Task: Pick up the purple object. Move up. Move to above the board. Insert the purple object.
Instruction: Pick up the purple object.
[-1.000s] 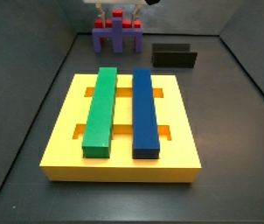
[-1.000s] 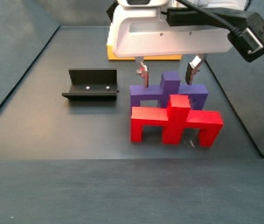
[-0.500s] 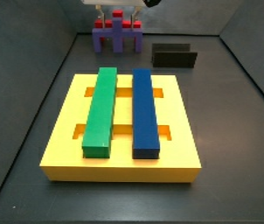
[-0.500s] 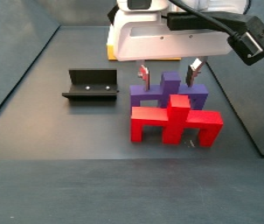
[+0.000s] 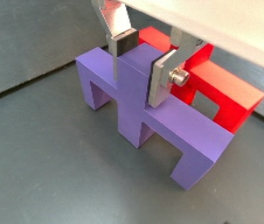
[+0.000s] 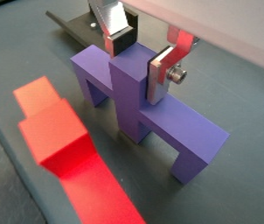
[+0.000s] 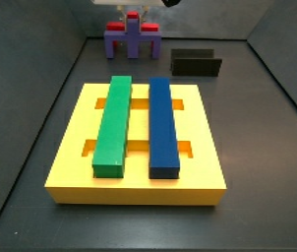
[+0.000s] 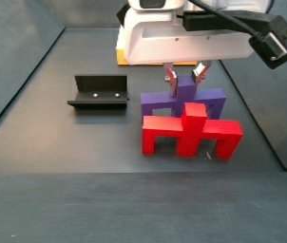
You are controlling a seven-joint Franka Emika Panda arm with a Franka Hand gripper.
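Note:
The purple object (image 8: 184, 98) stands upright on the dark floor, its legs down and its stem up. In both wrist views my gripper (image 5: 141, 61) (image 6: 137, 57) has a silver finger on each side of that stem, pads pressed against it. A side view shows the gripper (image 8: 183, 72) shut on the stem just above the crossbar. In a side view the purple object (image 7: 132, 41) is at the far end, beyond the yellow board (image 7: 73, 148). The board lies flat and carries a green bar (image 7: 113, 123) and a blue bar (image 7: 163, 123).
A red piece (image 8: 188, 133) of the same bridge shape stands right beside the purple one. It also shows in both wrist views as a red piece (image 5: 211, 83) (image 6: 65, 149). The dark fixture (image 8: 98, 93) (image 7: 196, 63) sits nearby on the floor. Grey walls enclose the floor.
The fingers stood wide apart on either side of the purple object's stem. They have since closed in on the stem. The piece itself has not moved.

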